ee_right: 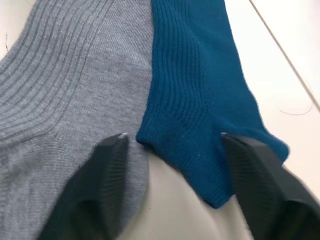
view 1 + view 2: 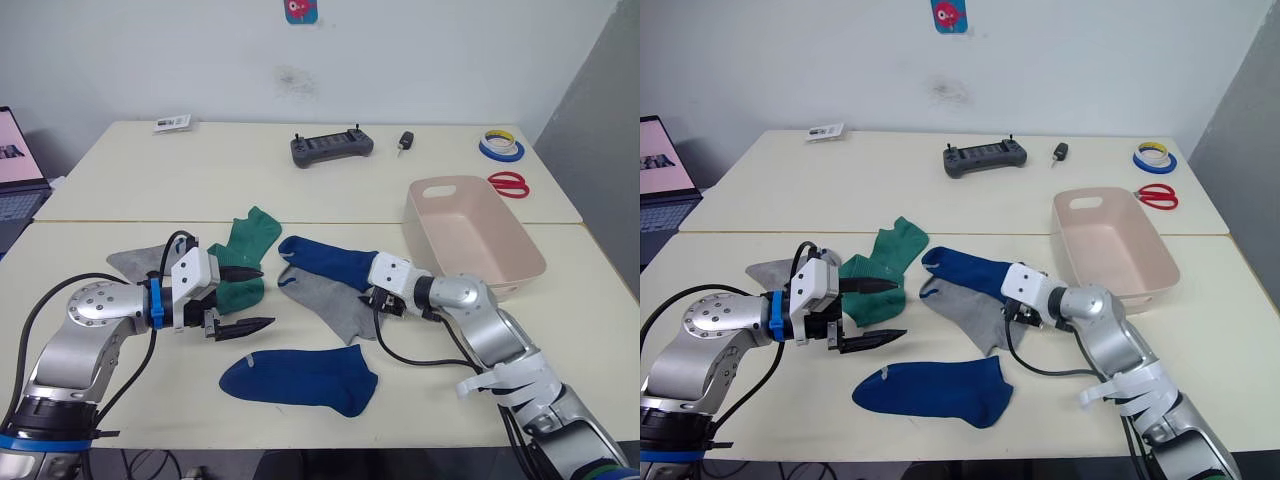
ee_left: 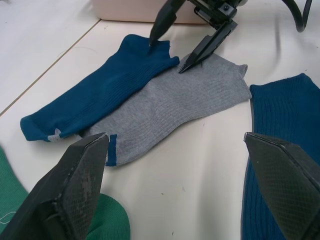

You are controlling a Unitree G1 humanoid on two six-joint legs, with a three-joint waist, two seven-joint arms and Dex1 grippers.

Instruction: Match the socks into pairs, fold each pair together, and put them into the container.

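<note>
Several socks lie on the table. A green sock and a grey sock lie at my left gripper, which hovers open just above the table with nothing in it. A dark blue sock overlaps a second grey sock in the middle. My right gripper is open, its fingertips straddling the dark blue sock's cuff edge. Another dark blue sock lies flat near the front edge. The pale pink container stands to the right, with nothing in it.
At the back of the table are a black controller, a key fob, tape rolls, red scissors and a small card. A laptop stands at the far left.
</note>
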